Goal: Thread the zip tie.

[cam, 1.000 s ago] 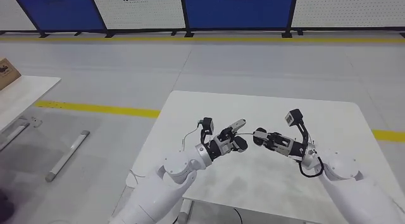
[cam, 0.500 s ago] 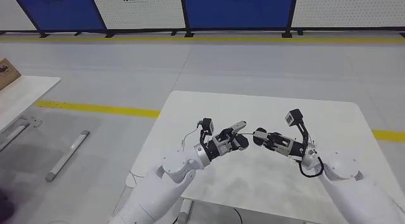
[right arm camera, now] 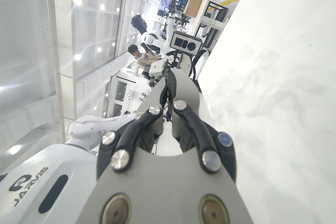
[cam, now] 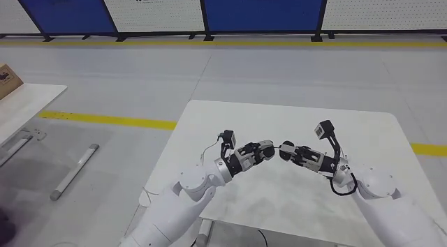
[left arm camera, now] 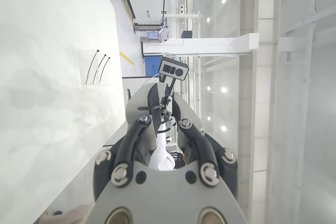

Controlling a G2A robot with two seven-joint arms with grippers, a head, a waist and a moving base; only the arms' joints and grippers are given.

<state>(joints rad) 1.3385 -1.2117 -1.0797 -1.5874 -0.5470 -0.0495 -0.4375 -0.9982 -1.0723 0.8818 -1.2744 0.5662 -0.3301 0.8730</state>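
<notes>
From above, both arms are bent inward over the white table [cam: 279, 118], wrists angled towards each other so the two grippers meet nose to nose above the middle of the tabletop. The left gripper [cam: 265, 151] is pulled in to a compact shape. The right gripper [cam: 285, 151] is just beside it, and its fingertips are together. A thin black zip tie [cam: 274, 148] bridges the short gap between them, held in the air above the table.

In the left wrist view, the left gripper [left arm camera: 165, 89] is rolled onto its side, with the table edge alongside. Its fingers [left arm camera: 153, 96] are drawn in around the zip tie [left arm camera: 149, 107], leaving a slim slit between them. The strap lies flat across the dark ribbed pad, and its short end pokes out past the pad's outer edge. The strap is narrow, black and straight where it crosses the pad. The right arm's wrist camera [left arm camera: 173, 70] is close behind the fingertips. Three spare zip ties [left arm camera: 97, 66] lie side by side on the table near its edge, well apart from the grippers.

In the right wrist view, the right gripper [right arm camera: 168, 79] is also tipped sideways beside the table [right arm camera: 275, 51]. It is pinched tight, with its pads meeting at the tips. The left arm's wrist camera [right arm camera: 185, 43] is directly beyond the tips.
</notes>
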